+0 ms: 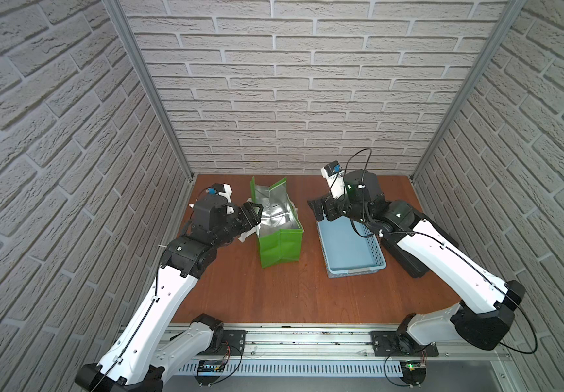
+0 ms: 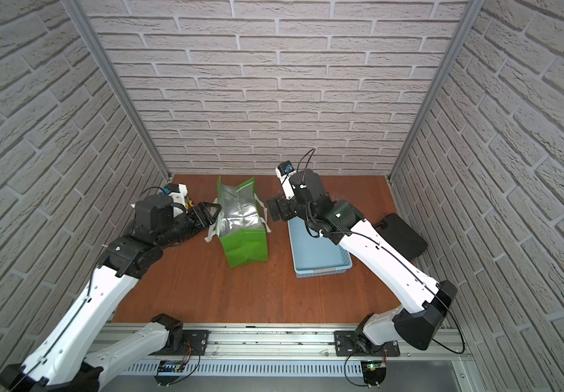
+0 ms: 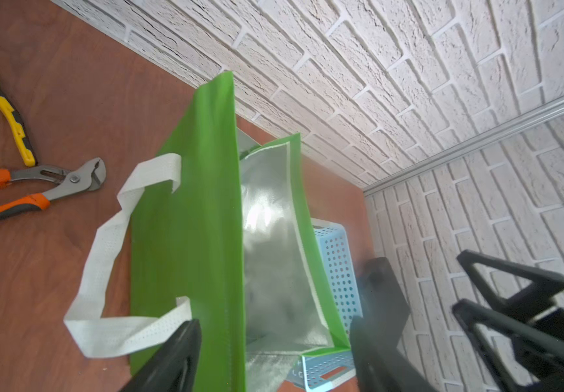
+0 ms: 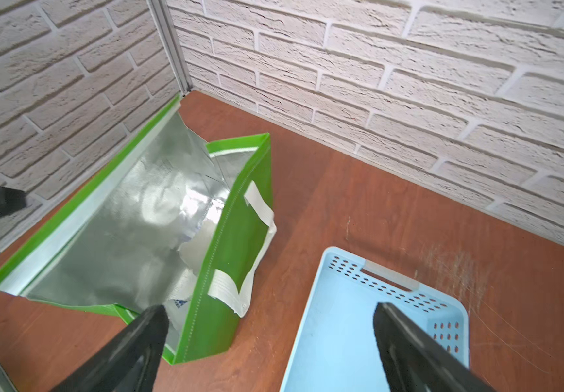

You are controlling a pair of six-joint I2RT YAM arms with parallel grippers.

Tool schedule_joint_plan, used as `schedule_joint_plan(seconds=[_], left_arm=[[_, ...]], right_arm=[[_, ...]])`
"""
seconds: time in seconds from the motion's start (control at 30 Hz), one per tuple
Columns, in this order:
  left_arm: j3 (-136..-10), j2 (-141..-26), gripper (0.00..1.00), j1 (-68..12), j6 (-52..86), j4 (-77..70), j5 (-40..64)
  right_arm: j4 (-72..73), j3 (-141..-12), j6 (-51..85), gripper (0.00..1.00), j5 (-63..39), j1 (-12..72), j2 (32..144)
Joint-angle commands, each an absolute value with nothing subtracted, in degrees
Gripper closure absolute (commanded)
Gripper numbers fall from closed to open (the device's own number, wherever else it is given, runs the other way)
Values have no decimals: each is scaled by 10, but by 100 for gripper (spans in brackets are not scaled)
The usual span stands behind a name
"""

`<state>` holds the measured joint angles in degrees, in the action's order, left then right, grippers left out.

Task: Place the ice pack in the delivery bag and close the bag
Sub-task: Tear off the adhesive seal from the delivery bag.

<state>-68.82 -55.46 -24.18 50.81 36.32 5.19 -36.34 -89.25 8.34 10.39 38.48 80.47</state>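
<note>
Right gripper: black fingers spread, nothing between them. Left gripper: fingers spread, at the rim of the bright green foil-lined delivery bag. White blue-printed ice pack: inside the bag, visible in the right wrist view only. Orange-handled pliers: left wrist view.

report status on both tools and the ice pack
Left tool open at delivery bag. Right tool open, empty. Ice pack appears inside bag. Nothing blocking.

I see only a white patch of ice pack inside delivery bag, rest behind its wall; print unreadable. Yellow pliers cut off at edge.
</note>
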Motion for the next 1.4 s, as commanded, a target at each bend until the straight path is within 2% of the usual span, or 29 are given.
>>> schedule_joint_plan(seconds=[0.0,0.2,0.37,0.47,0.63,0.77,0.97,1.23,1.37], left_arm=[[-742,-576,15,-276,466,447,27],[-821,-648,12,-327,433,558,-37],[-818,-665,17,-331,428,571,-72],[-810,-668,24,-331,426,566,-81],[-792,-670,50,-330,426,543,-76],[-771,-664,55,-318,429,515,-56],[-750,-655,70,-300,435,489,-38],[-727,-642,77,-282,442,461,-13],[-719,-633,82,-273,445,453,-5]], right_arm=[[-347,-863,81,1,118,381,781],[-330,-833,96,1,120,377,768],[-333,-832,92,1,122,375,762],[-331,-828,91,1,128,373,755],[-329,-821,90,1,127,370,748],[-329,-821,88,1,113,366,744],[-317,-817,52,1,62,361,732],[-313,-799,-98,1,-32,360,723],[-302,-778,-190,1,-129,360,718]])
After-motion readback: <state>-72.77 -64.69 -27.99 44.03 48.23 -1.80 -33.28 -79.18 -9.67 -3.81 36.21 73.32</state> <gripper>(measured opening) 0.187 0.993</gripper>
